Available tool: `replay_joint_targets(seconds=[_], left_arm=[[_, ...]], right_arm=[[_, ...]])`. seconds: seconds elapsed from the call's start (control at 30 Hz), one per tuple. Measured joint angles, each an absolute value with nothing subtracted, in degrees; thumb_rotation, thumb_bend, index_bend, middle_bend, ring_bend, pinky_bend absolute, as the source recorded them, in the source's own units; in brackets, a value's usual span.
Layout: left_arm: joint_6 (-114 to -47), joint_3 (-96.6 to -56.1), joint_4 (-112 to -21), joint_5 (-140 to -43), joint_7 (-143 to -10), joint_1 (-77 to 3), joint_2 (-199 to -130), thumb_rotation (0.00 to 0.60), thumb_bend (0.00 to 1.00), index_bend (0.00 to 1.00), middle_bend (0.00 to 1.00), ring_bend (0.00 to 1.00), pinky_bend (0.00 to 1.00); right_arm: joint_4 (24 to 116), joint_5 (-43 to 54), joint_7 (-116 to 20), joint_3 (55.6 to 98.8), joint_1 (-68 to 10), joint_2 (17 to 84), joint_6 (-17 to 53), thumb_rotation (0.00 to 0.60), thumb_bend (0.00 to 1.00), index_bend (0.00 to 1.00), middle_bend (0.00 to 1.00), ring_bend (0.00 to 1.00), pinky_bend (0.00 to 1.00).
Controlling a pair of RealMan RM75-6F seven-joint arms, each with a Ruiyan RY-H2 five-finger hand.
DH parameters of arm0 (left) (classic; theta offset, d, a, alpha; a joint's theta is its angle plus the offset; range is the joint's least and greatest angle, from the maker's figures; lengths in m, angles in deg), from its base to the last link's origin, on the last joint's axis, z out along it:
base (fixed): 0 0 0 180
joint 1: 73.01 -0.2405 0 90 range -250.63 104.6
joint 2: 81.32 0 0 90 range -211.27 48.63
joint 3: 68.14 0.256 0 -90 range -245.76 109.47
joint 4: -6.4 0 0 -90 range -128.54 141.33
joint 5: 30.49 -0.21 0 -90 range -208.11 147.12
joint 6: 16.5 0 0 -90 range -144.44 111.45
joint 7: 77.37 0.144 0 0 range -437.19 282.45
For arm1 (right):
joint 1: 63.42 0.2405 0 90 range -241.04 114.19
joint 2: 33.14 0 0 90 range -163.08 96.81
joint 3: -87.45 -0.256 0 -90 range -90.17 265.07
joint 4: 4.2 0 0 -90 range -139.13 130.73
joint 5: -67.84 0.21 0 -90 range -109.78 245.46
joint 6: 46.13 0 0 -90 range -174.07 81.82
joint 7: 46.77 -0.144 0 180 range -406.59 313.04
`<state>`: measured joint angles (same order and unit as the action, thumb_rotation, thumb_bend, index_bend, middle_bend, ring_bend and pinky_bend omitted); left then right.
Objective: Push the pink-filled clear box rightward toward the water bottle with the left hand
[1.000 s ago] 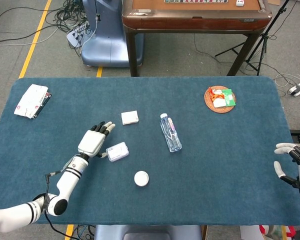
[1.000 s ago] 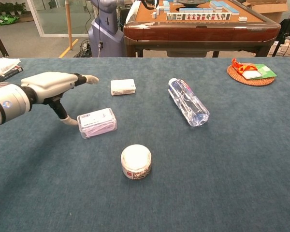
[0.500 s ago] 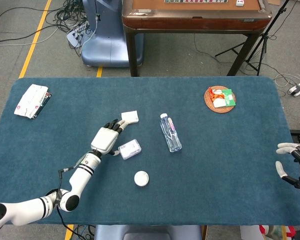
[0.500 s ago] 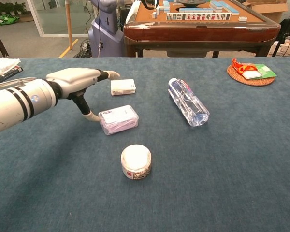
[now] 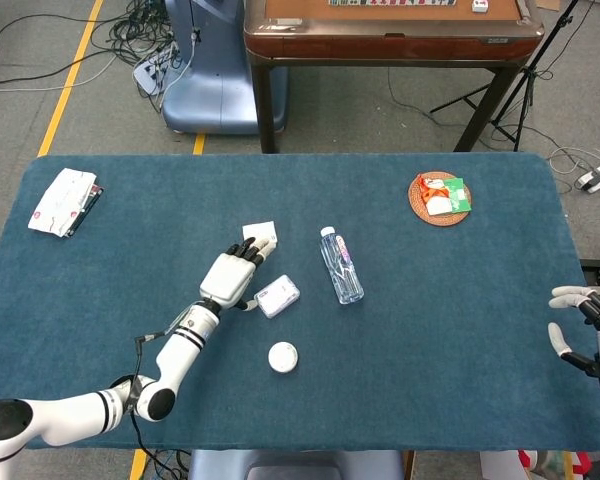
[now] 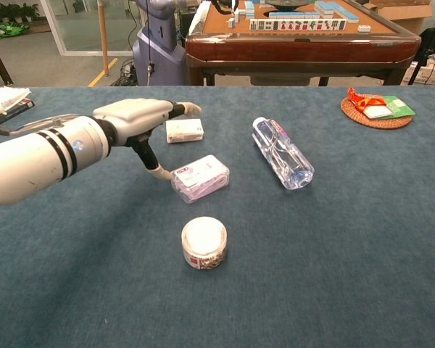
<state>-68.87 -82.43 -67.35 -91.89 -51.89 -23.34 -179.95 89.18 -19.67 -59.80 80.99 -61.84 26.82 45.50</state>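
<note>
Blue felt covers the counter [image 5: 460,330], with wide bare cloth toward the right edge. Left of centre, the left hand [image 5: 232,277] lies flat, fingers extended, thumb touching the pink-filled clear box [image 6: 200,177]; its label is unreadable. Open felt separates the box from the water bottle [image 6: 283,154]. At the far right edge, the right hand [image 5: 592,335] hangs empty, fingers apart.

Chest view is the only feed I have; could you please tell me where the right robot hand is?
Observer: The right robot hand is at the right edge of the table, fingers spread, holding nothing.
Operator: Thank you. Is the box up against the bottle now?
Observer: No. From above, a strip of bare blue cloth separates the pink-filled clear box from the water bottle.
</note>
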Motion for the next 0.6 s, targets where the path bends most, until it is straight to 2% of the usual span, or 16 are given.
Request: replay_joint_targets(seconds=[0.23, 0.37, 0.47, 0.53, 0.6], left_arm=[[-75.68, -80.22, -76.74, -92.08, -47.02, -27.34, -173.56, 0.600, 0.04, 0.00, 0.00, 0.00, 0.15], [-80.68, -77.40, -84.41, -92.36, -43.56, -31.46, -167.18, 0.600, 0.04, 0.00, 0.00, 0.00, 0.15], [-84.07, -74.57, -89.54, -93.12, -41.79, -34.88, -161.84, 0.600, 0.04, 0.00, 0.00, 0.01, 0.17], [-86.38, -72.47, -91.91, -94.59, -41.54, -37.28, -158.79, 0.600, 0.04, 0.01, 0.00, 0.04, 0.23], [-89.49, -69.87, -93.78, -97.12, -41.96, -40.38, -155.79, 0.600, 0.04, 0.04, 0.03, 0.06, 0.26]], right_arm=[[89.09, -19.55, -59.14, 81.18, -61.48, 27.09, 44.61, 0.600, 0.36, 0.43, 0.35, 0.38, 0.54], [89.23, -19.83, -57.96, 81.47, -61.40, 27.03, 44.33, 0.600, 0.34, 0.43, 0.35, 0.38, 0.54], [89.45, -19.97, -56.74, 81.58, -61.41, 26.95, 44.39, 0.600, 0.23, 0.43, 0.35, 0.38, 0.54], [89.54, -19.93, -56.03, 81.57, -61.46, 26.95, 44.51, 0.600, 0.13, 0.43, 0.35, 0.38, 0.54], [89.65, -19.75, -54.88, 81.54, -61.52, 26.99, 44.59, 0.600, 0.09, 0.43, 0.35, 0.38, 0.54]])
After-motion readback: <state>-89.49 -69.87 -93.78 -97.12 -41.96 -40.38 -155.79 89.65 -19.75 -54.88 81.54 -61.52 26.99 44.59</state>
